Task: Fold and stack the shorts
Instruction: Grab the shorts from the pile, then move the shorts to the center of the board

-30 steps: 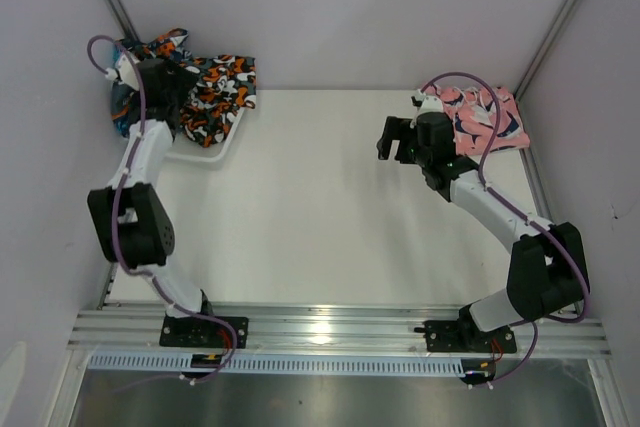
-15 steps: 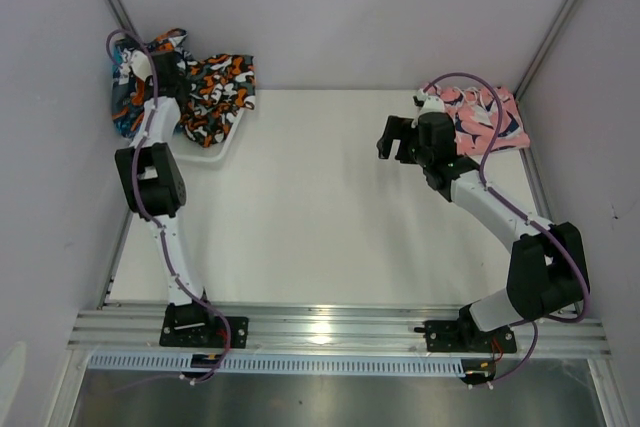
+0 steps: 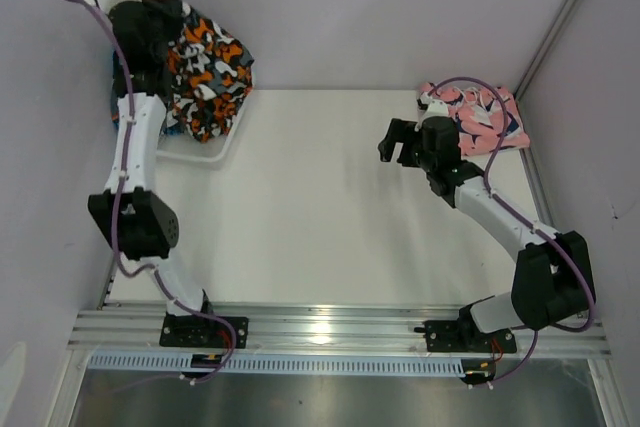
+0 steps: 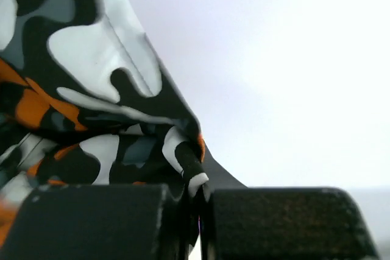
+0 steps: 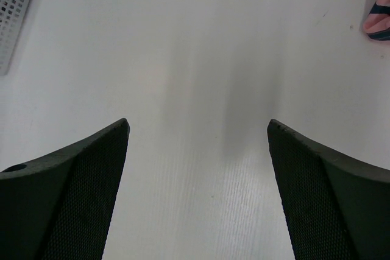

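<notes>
The table (image 3: 300, 227) is showing bare white across its middle. Black shorts (image 3: 205, 72) are hanging over the far-left basket (image 3: 205, 155), pinched in the closed left hand (image 4: 194, 223). Pink shorts (image 3: 490, 117) are lying at the far-right edge, beside the wide-open, empty right hand (image 3: 398, 142).

top: overhead, far | wrists: close, past jaws | left+top share black shorts (image 3: 205, 67)

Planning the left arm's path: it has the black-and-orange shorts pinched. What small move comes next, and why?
Probably swing the left hand toward the middle of the table. It is shut on the black shorts, which hang over the basket at the far left, where there is no flat room to fold. The right hand hovers open above the table.
</notes>
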